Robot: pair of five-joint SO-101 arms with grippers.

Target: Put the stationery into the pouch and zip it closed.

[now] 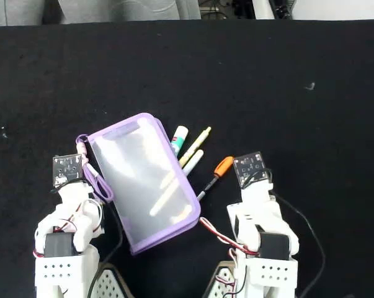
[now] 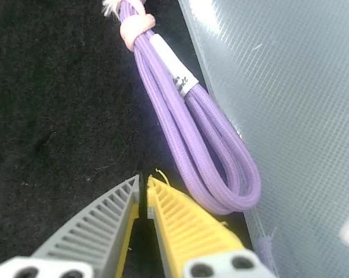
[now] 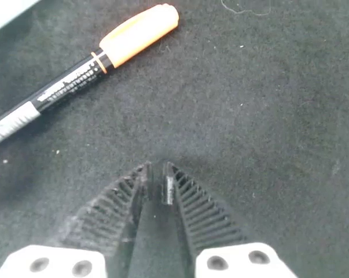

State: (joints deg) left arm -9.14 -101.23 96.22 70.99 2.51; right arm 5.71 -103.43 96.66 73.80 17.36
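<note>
**Both wrist views with the high view.** A clear pouch (image 1: 143, 180) with purple edging lies slantwise on the black bench (image 1: 286, 93), between the two arms. Three items jut from its long side facing the right arm: a white-and-teal marker (image 1: 179, 135), a yellow pen (image 1: 198, 140) and a white pen (image 1: 193, 159). Pale shafts seen through the clear wall suggest that their lower parts are inside. An orange-capped pen (image 1: 219, 172) lies on the bench just beside that same side, its tip at the pouch's edge. Whether the tip is inside cannot be told. A purple cord (image 2: 191, 133) lies looped along the opposite side of the pouch.

**Left gripper** (image 2: 143, 184): low over the bench, just beside the end of the cord loop, with its fingers (image 2: 180, 223) pressed together on nothing.

**Right gripper** (image 3: 158, 172): over bare bench near the orange-capped pen but apart from it, with its fingers (image 3: 206, 214) likewise closed and empty.

**Progress, as judged:** loading is partly done. Three items appear half in and need pushing fully home, and the orange-capped pen is yet to go in. The side from which the items protrude must be open, so zipping has not begun. The zip pull cannot be made out. Neither gripper holds any of the stationery or the pouch.
</note>
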